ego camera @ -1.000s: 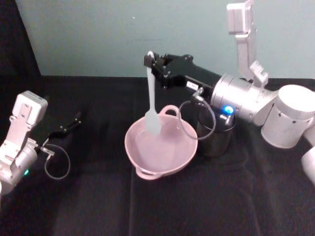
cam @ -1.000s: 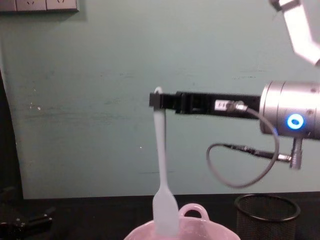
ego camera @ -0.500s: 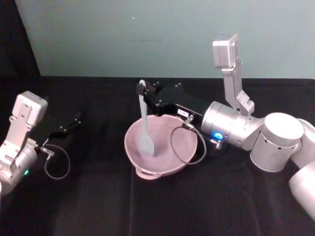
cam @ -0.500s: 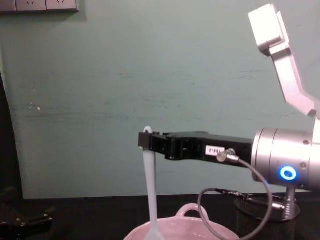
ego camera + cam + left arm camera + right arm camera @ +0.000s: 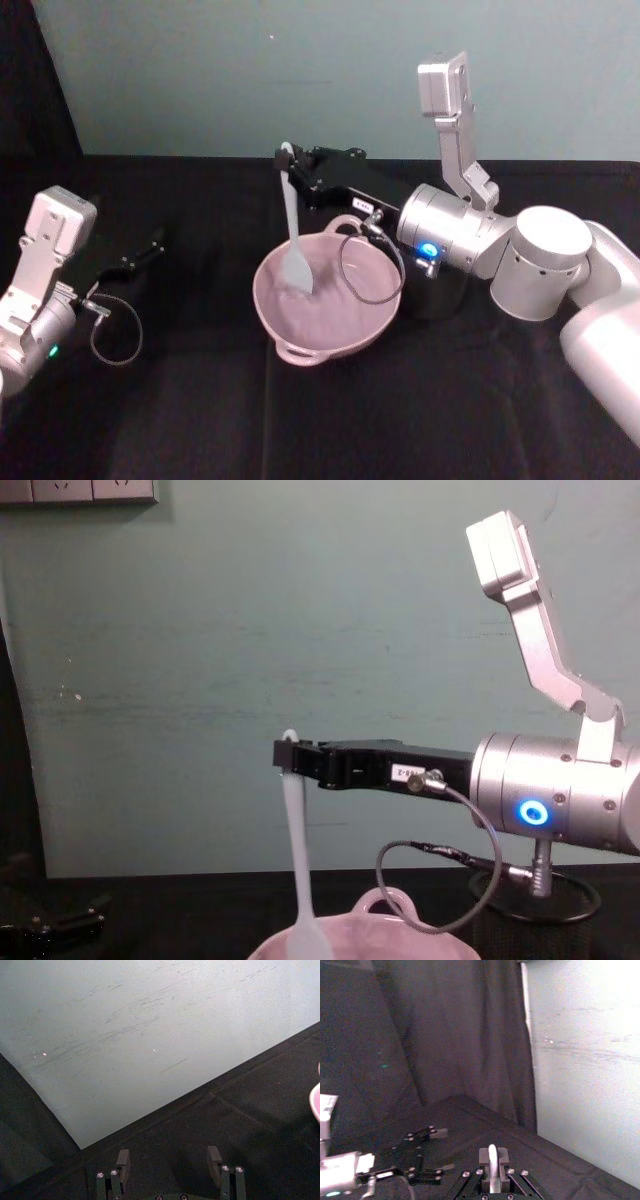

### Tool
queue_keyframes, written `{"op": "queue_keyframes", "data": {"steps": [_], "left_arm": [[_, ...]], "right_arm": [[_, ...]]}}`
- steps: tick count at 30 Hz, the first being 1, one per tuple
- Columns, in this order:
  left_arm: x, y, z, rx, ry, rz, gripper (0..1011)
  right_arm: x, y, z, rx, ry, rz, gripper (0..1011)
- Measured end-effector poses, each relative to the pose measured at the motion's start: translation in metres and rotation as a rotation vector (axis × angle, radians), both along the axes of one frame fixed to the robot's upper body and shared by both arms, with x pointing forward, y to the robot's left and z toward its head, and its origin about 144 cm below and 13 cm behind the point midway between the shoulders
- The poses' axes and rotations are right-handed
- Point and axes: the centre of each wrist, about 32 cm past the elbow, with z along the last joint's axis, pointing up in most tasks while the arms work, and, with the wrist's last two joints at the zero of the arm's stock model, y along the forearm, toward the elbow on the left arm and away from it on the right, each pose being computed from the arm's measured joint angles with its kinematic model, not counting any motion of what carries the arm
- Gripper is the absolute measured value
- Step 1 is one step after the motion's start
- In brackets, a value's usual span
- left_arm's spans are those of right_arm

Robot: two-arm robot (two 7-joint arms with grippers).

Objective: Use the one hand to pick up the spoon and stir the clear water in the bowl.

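Left claw rested low over the black bench at the far left, well apart from everything else. Its fingers were spread and held nothing. Right claw, stretched in from the right on its silver arm, hung above the bowl and was clenched on the handle tip of the spoon. That white spoon hung almost upright, its flat head down inside the left half of the pink bowl at mid-bench. Just right of the bowl stood a black mesh cup, partly behind the arm.
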Motion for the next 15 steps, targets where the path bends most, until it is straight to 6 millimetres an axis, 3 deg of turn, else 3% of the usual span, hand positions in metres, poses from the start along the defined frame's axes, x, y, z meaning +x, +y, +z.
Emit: {"op": "queue_keyframes", "data": {"steps": [7, 15], "left_arm": [[0.000, 0.000, 0.000, 0.000, 0.000, 0.000, 1011], [0.000, 0.000, 0.000, 0.000, 0.000, 0.000, 1011]], "right_arm": [[0.010, -0.012, 0.006, -0.014, -0.011, -0.042, 109], [0.001, -0.034, 0.007, -0.039, -0.007, -0.103, 109]]}}
